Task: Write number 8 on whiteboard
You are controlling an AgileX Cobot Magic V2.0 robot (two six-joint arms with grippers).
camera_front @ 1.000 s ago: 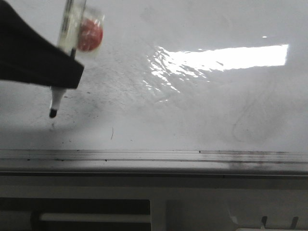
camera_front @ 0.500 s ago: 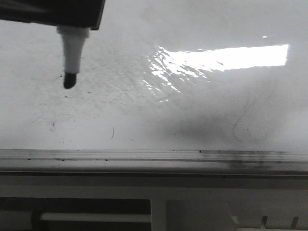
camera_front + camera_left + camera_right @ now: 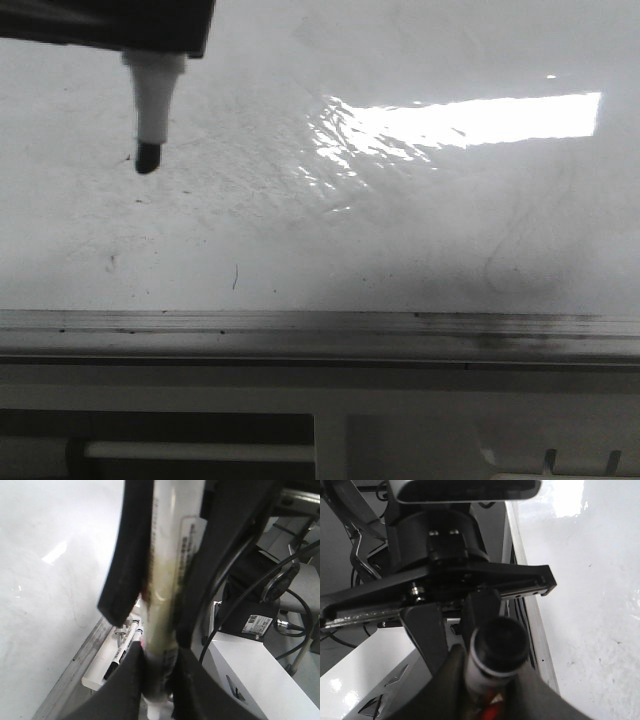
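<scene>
The whiteboard (image 3: 400, 220) fills the front view, glossy, with grey smudges and specks. No black number 8 shows on it; a faint grey erased loop (image 3: 510, 258) lies at the right. A white marker with a black tip (image 3: 147, 157) hangs upright at the upper left, its tip apart from the board. A dark finger (image 3: 110, 25) above it holds it. In the left wrist view my left gripper (image 3: 160, 680) is shut on the marker (image 3: 167, 580). In the right wrist view my right gripper (image 3: 490, 690) is shut on a white cylinder with a black end (image 3: 500, 642), apparently the same marker.
A silvery edge rail (image 3: 320, 325) runs along the board's near side. Below it hangs a white tray (image 3: 107, 667) holding spare markers. A bright glare patch (image 3: 470, 120) lies on the board. The other arm's gripper body (image 3: 445, 587) and cables are close behind.
The marker has risen from tilted to upright. Over the last half second it has barely moved.
</scene>
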